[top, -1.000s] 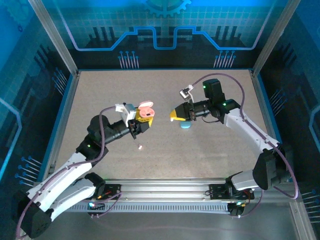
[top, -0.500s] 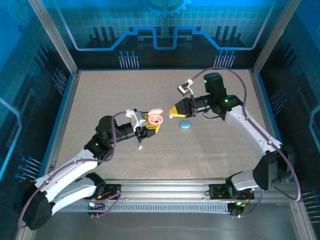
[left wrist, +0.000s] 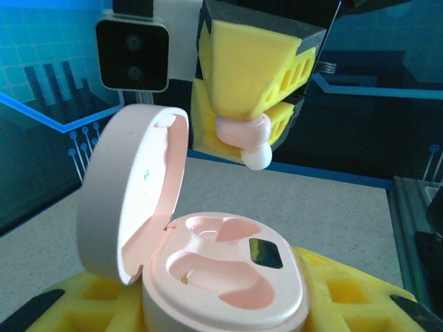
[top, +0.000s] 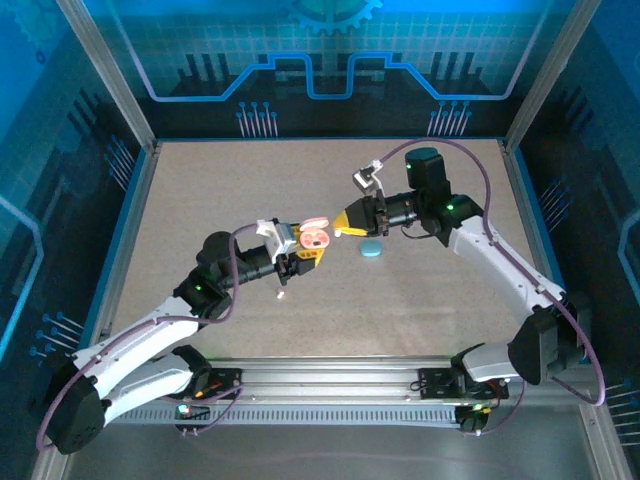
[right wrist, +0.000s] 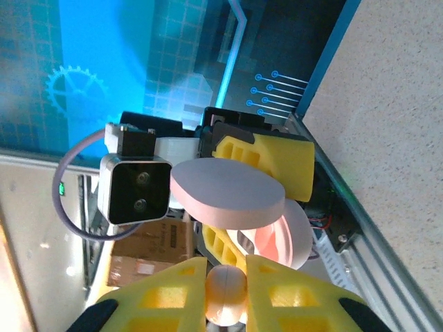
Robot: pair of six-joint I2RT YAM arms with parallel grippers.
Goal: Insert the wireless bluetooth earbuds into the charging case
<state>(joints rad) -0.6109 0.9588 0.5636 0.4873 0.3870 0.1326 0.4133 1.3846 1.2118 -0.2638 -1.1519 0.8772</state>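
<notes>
Since a second back left arm swings in toward centre, so glossy pale pink oval charging case (left wrist: 221, 277), lid flipped up, now sits just short of right gripper (top: 345, 224). Case base clamped in left gripper (top: 302, 252). Right jaws nearly closed, pinching tiny pink-white earbud (left wrist: 246, 142). Earbud hangs above and beyond empty wells, not touching. Right arm nearer, so it probably lowers earbud into a well.
</notes>
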